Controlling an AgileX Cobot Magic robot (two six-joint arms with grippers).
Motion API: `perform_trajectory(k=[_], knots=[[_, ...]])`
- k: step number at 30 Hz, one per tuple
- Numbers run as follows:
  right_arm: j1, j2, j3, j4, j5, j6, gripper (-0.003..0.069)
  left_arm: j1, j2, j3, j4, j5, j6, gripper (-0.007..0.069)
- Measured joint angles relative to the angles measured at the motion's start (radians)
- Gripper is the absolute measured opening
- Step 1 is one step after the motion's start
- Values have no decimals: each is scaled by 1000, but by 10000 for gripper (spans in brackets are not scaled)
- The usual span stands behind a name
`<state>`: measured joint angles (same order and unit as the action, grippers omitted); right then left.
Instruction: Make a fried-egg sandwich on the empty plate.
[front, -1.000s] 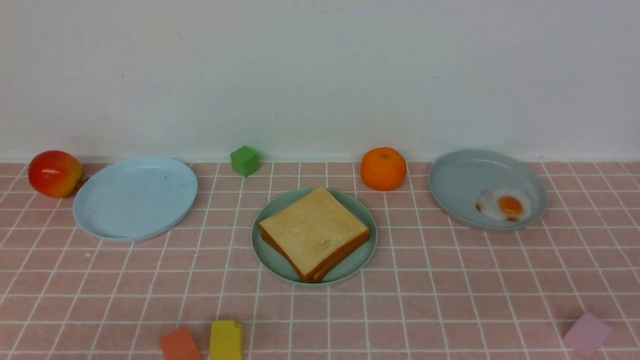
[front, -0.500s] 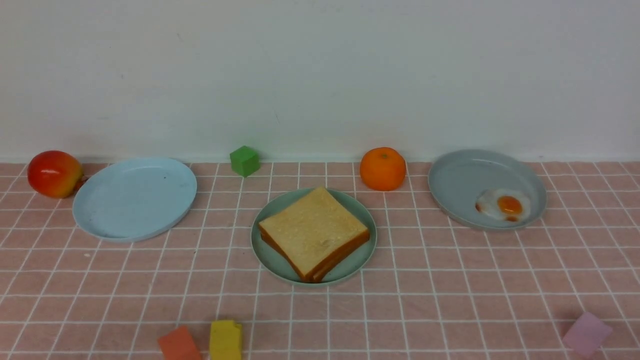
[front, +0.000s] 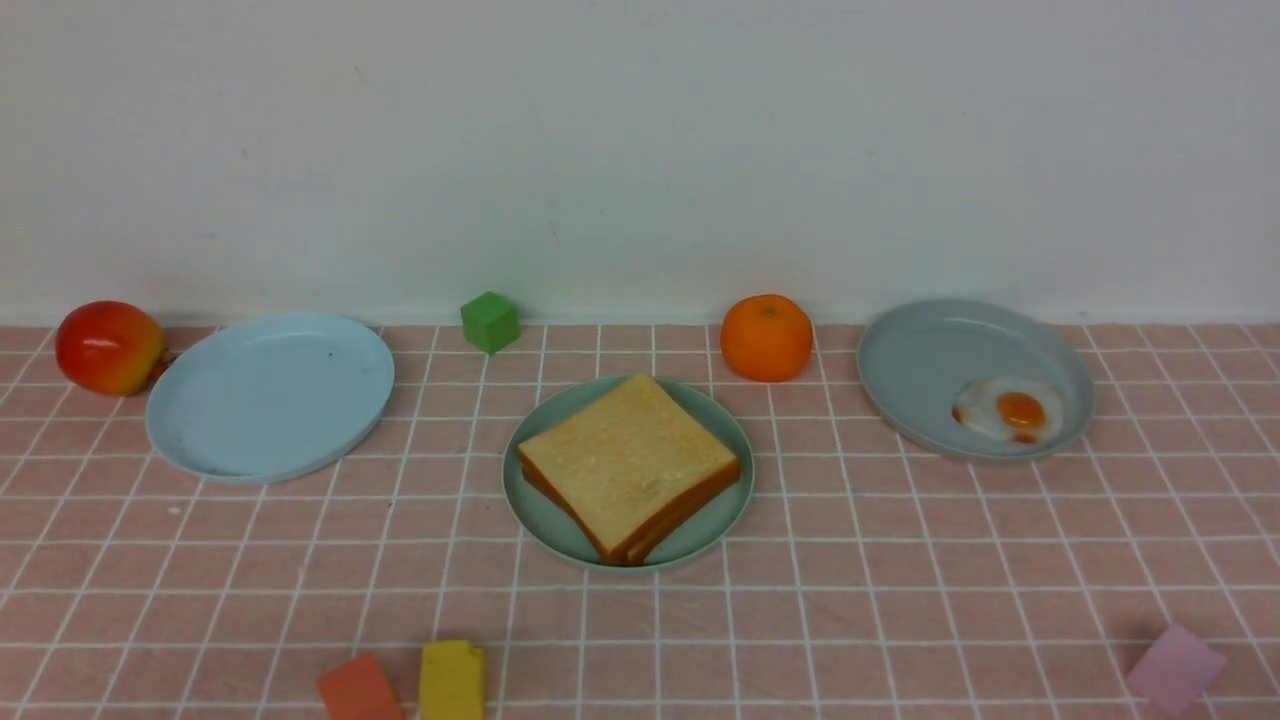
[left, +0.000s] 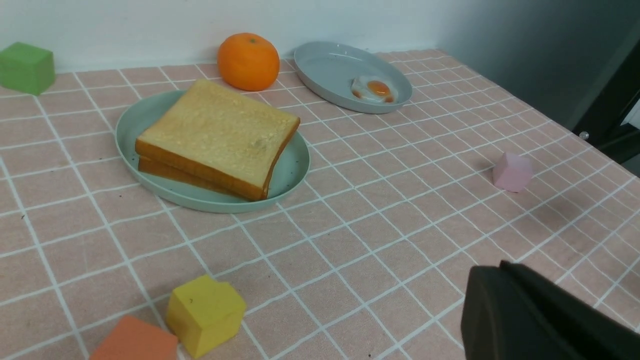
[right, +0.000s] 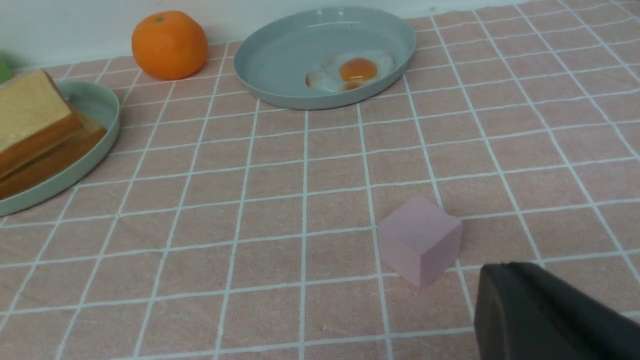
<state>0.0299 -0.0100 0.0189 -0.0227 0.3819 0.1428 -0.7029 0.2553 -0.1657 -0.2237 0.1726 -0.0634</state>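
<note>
Two toast slices (front: 628, 465) sit stacked on the teal plate (front: 545, 520), mid-worktop. I can't see any egg between them; the crust gap reads closed from both wrist views. One fried egg (front: 1008, 410) lies in the grey-blue dish (front: 915, 355) near the far right edge, well apart from the plate. Left gripper (left: 542, 315) and right gripper (right: 550, 315) each show only a dark block at frame corner, but both are closed; neither touches anything. My read: stack looks finished. Before retracting I'd confirm the filling and leave the slices square, no nudging.
</note>
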Motion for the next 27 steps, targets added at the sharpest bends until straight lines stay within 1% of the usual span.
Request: perform_trajectory(k=[21, 24, 27], knots=[[0, 0, 0, 0, 1, 9, 10, 0, 0, 0, 1, 0, 0, 3], [0, 0, 0, 0, 1, 9, 13, 34, -1, 0, 33, -23, -5, -2], [0, 0, 0, 1, 1, 9, 15, 201, -49, 0, 73, -49, -49, -13]])
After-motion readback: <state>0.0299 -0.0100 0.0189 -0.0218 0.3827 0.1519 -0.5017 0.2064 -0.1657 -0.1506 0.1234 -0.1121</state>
